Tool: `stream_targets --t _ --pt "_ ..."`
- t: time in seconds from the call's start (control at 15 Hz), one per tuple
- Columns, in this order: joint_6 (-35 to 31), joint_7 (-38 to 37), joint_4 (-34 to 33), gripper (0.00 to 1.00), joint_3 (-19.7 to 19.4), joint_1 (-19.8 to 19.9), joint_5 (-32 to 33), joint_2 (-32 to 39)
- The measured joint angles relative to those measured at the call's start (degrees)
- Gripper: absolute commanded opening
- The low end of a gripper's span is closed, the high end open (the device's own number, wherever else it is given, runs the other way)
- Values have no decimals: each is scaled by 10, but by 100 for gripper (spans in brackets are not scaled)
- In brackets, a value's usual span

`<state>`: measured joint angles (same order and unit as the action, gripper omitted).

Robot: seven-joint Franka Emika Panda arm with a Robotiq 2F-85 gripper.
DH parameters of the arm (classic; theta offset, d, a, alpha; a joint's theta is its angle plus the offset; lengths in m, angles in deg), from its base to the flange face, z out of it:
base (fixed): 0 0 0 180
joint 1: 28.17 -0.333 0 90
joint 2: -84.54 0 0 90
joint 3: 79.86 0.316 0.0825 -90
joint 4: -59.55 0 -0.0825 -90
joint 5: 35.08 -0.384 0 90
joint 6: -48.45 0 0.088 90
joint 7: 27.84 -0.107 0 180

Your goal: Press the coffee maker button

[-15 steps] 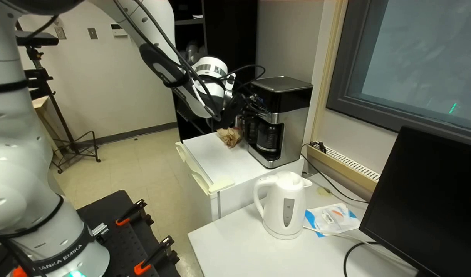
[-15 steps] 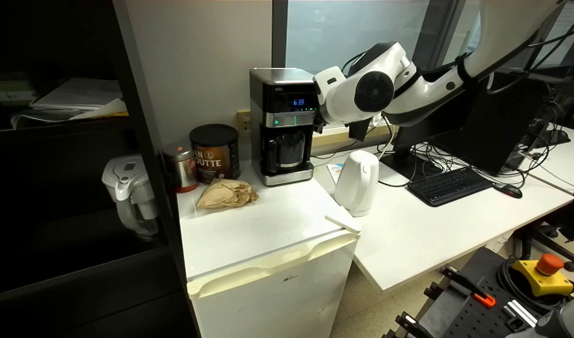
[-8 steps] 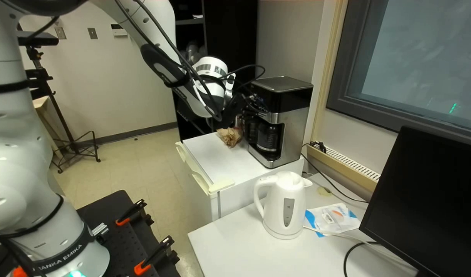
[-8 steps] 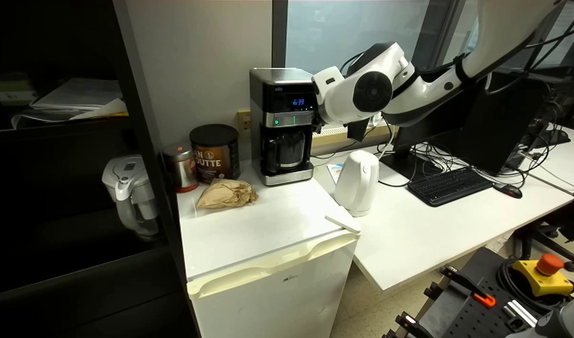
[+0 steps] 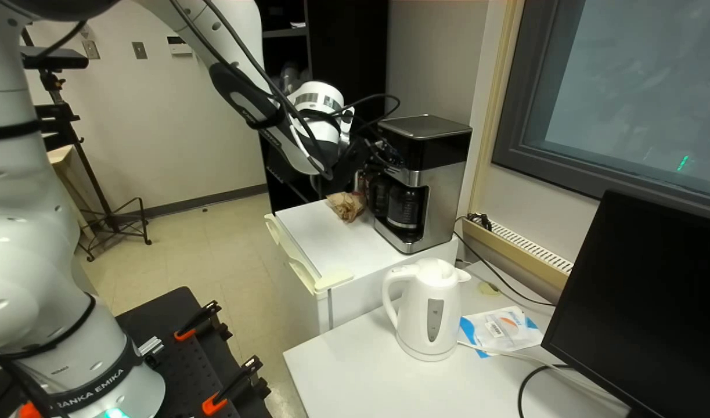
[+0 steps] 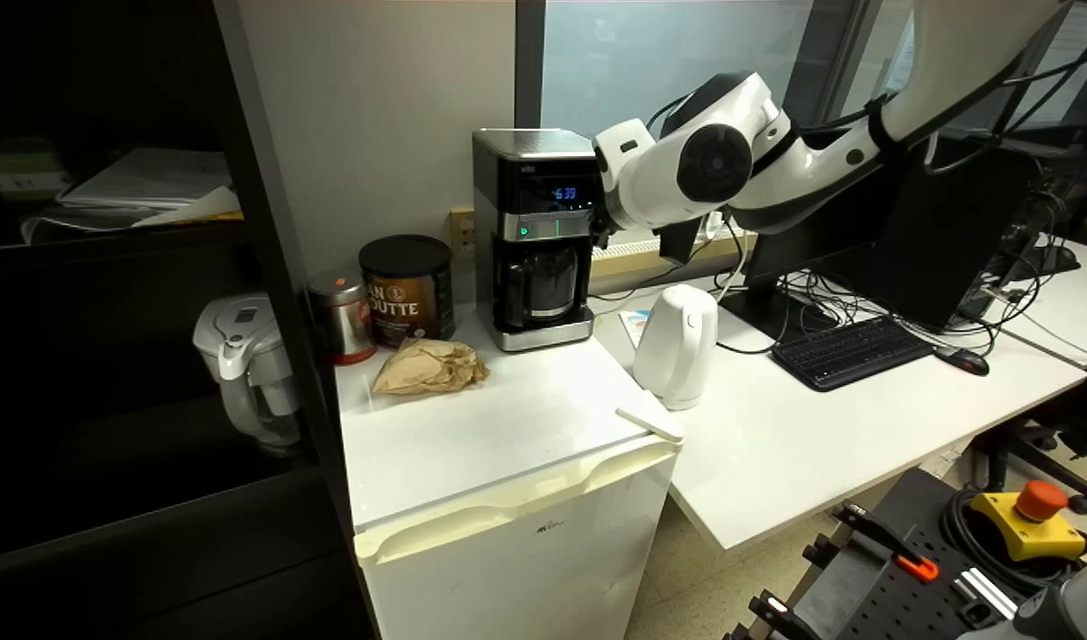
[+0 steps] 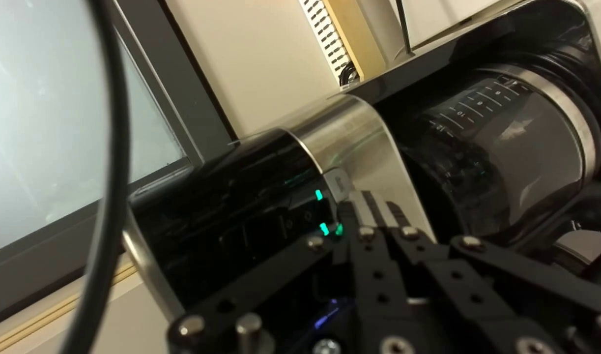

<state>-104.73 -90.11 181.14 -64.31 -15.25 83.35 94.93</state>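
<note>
The coffee maker [image 6: 530, 191] is a boxy black and steel machine with a lit clock display; it also shows in an exterior view [image 5: 444, 203] and the wrist view [image 7: 231, 196]. Its dark carafe [image 7: 521, 142] sits in the lower recess. A small grey button [image 7: 336, 183] is on the steel band beside lit green marks. My gripper [image 7: 371, 209] is shut with nothing between its fingers. Its tips are at the steel band, right beside the grey button; I cannot tell whether they touch. In an exterior view the gripper [image 5: 392, 159] is at the machine's front.
A white kettle [image 5: 430, 313] stands on the desk beside the white fridge [image 6: 507, 453]. A crumpled paper bag [image 6: 430, 366], a coffee can [image 6: 407, 293] and a metal canister [image 6: 343, 320] are on the fridge. A monitor [image 5: 651, 302] stands on the desk. A cable [image 7: 116, 147] hangs by the wrist.
The arm has shifted slightly upward in the last half second, and slightly right in an exterior view; the gripper has hardly moved. The coffee maker and other objects have not moved.
</note>
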Motion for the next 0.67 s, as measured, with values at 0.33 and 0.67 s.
stream_targets --t 0.33,0.67 --pt "-15 -26 20 0 0 3 26 -33" --pt "-45 -69 66 0 0 3 69 -82"
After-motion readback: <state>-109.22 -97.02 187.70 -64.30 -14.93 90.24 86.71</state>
